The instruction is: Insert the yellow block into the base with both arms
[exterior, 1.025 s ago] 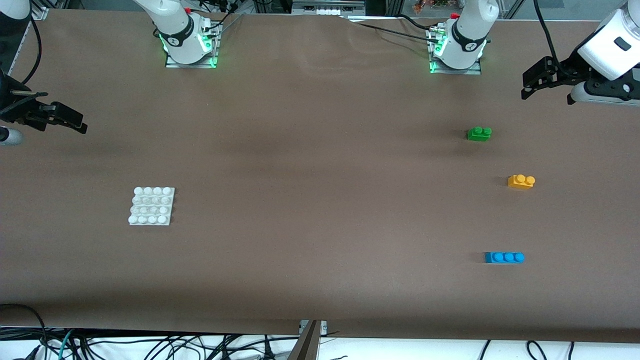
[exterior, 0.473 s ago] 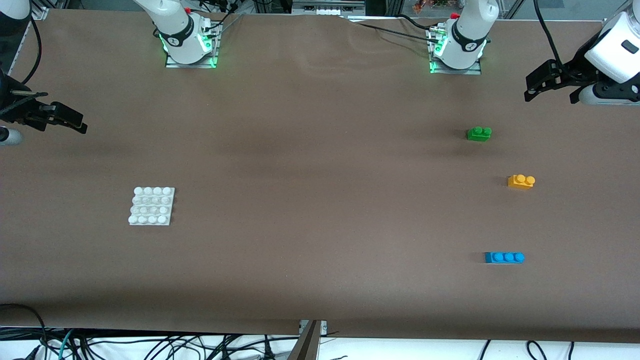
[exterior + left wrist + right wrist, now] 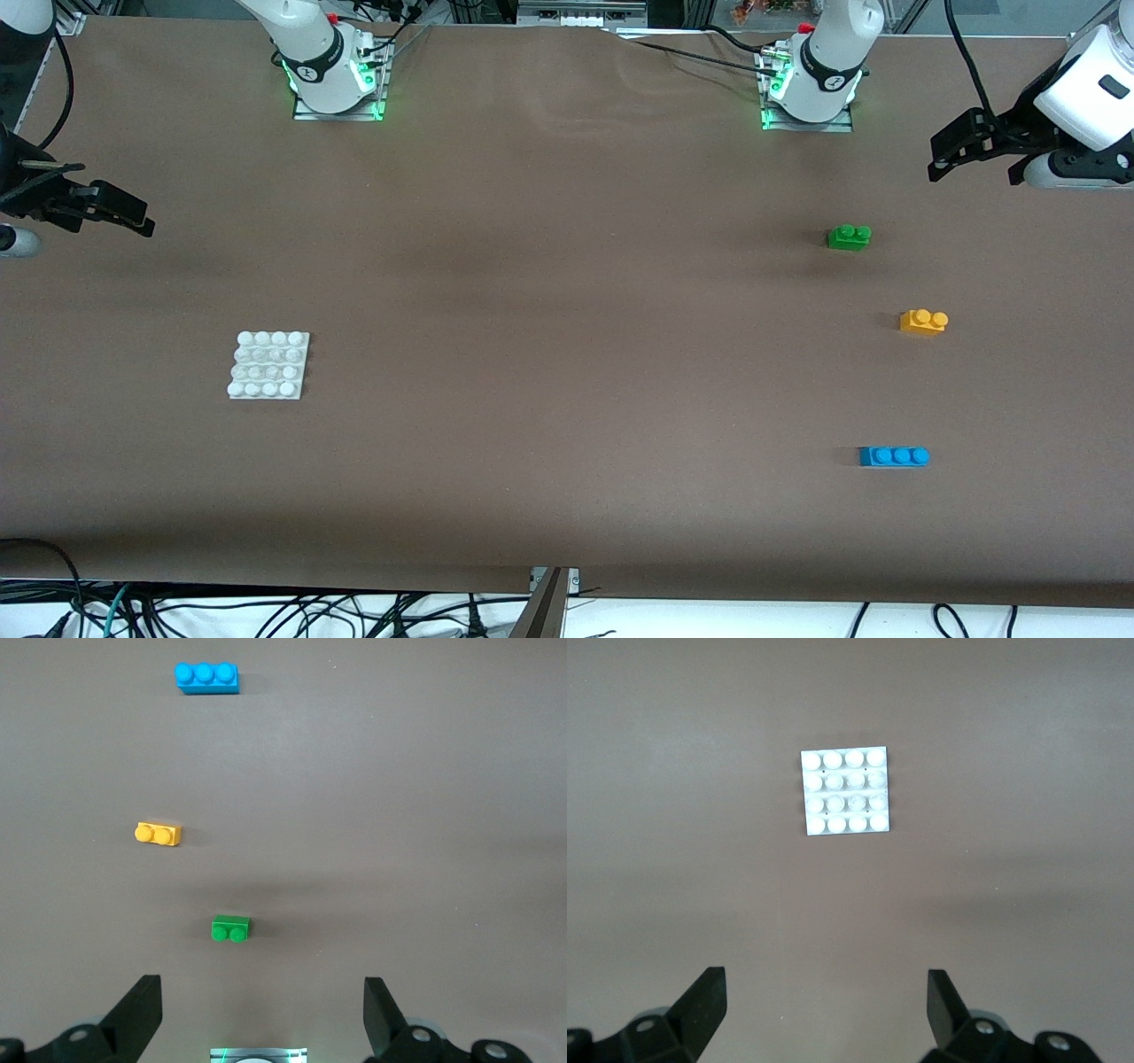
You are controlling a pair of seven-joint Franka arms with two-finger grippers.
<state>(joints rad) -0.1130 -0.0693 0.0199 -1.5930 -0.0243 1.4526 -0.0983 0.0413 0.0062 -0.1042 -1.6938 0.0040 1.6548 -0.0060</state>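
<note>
Yellow block [image 3: 923,321] sits on the table between green brick [image 3: 849,237] and blue brick [image 3: 893,455], at the left arm's end. Base [image 3: 269,365] lies well apart, under the right gripper [image 3: 824,1010]. Left gripper [image 3: 262,1014] hangs over the bricks. Both spread wide, empty; likely each arm fetches its own part.

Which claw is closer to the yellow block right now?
Left. The left claw hangs open at the block's end of the table; the right claw, also open, sits at the far end from the yellow block.
</note>
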